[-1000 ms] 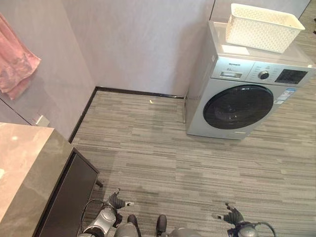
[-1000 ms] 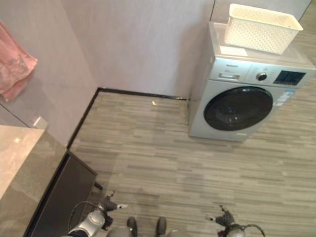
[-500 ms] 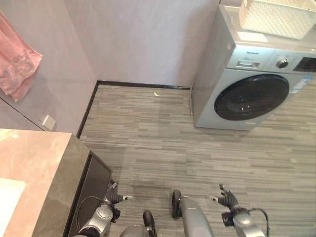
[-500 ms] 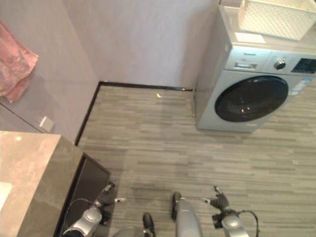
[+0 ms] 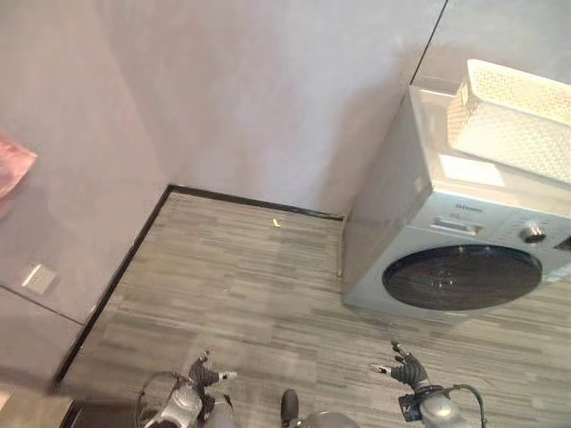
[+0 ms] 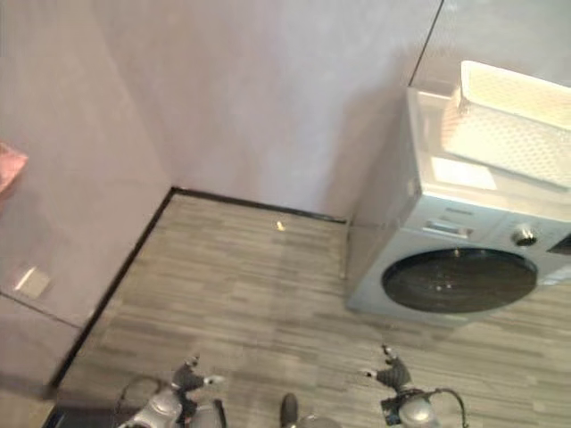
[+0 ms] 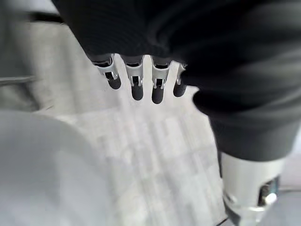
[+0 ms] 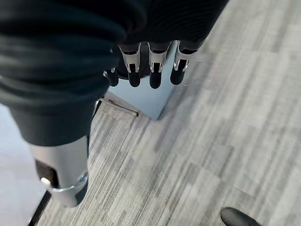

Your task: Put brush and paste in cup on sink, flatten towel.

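Note:
A corner of the pink towel hangs on the wall at the far left edge. My left hand hangs low over the wood-look floor at the bottom, fingers relaxed and holding nothing. My right hand hangs at the same height on the other side, also open and empty. In the left wrist view its straight fingers point at bare floor. In the right wrist view the fingers point toward the washing machine's corner.
A silver washing machine stands at the right against the wall, with a white lattice basket on top. A wall socket sits low at the left. A small scrap lies by the dark skirting.
The camera has swung up and away from the counter, which has slid out at the lower left. The towel has nearly left the picture. Both hands stay low and open.

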